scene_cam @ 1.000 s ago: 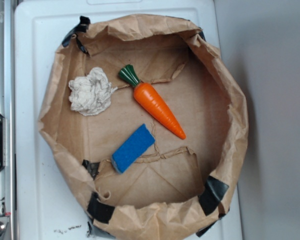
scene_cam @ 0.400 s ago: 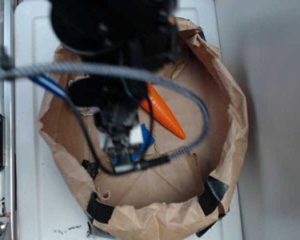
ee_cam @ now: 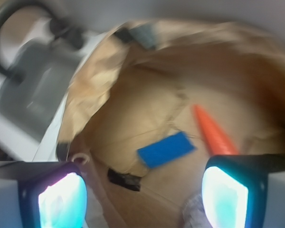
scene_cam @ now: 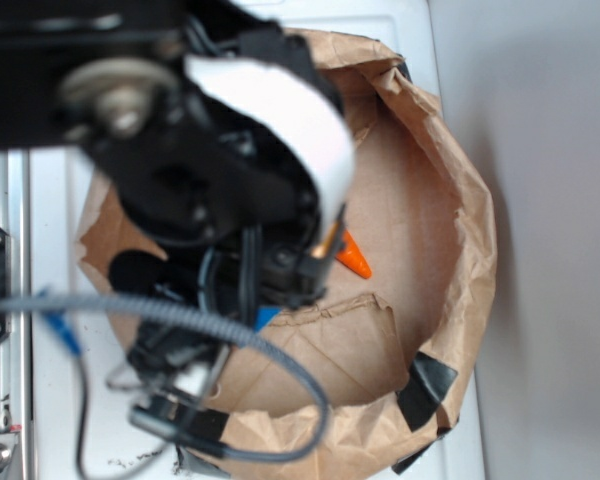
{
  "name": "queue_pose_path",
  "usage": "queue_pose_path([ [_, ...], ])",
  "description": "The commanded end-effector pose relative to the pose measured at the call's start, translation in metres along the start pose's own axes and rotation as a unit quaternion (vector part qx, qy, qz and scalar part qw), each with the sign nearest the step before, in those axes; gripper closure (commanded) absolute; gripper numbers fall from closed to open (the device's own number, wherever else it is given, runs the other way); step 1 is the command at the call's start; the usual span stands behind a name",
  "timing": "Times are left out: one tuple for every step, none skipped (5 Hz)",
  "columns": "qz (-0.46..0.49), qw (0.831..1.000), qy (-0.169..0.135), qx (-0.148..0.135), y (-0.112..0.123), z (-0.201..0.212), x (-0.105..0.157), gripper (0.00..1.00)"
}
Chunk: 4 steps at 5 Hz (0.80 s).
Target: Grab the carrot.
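- Gripper [ee_cam: 142,190] spread wide, nothing between the fingers; two glowing pads low in the wrist view, well above the bin floor — likely an approach pose, not a grasp.
- Carrot [ee_cam: 213,134] on the floor of the paper bin [scene_cam: 470,200], toward its right wall; only the orange tip [scene_cam: 355,258] clear of the arm in the exterior view. Glossy, tapered, smooth — probably slippery, best pinched across the thick part. Stem hidden.
- Blue sponge [ee_cam: 166,149] flat, rectangular, just beside the carrot, apart from it.
- Bin of crumpled brown paper, rim patched with black tape [scene_cam: 425,388].
- Motion blur throughout; fine detail unreadable.
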<state>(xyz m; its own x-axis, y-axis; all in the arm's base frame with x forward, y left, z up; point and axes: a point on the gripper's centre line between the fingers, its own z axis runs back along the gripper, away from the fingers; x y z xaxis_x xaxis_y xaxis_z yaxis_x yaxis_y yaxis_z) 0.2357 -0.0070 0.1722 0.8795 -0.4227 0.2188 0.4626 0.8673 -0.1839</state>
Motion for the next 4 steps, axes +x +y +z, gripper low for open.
queue_pose_path([
  [0.0, 1.0, -0.018, 0.01, -0.007, 0.01, 0.001, 0.0],
  [0.0, 1.0, -0.018, 0.01, -0.007, 0.01, 0.001, 0.0],
  [-0.026, 0.999, -0.006, 0.041, 0.024, -0.019, 0.002, 0.0],
  [-0.069, 0.996, -0.014, 0.048, 0.046, -0.033, -0.004, 0.0],
])
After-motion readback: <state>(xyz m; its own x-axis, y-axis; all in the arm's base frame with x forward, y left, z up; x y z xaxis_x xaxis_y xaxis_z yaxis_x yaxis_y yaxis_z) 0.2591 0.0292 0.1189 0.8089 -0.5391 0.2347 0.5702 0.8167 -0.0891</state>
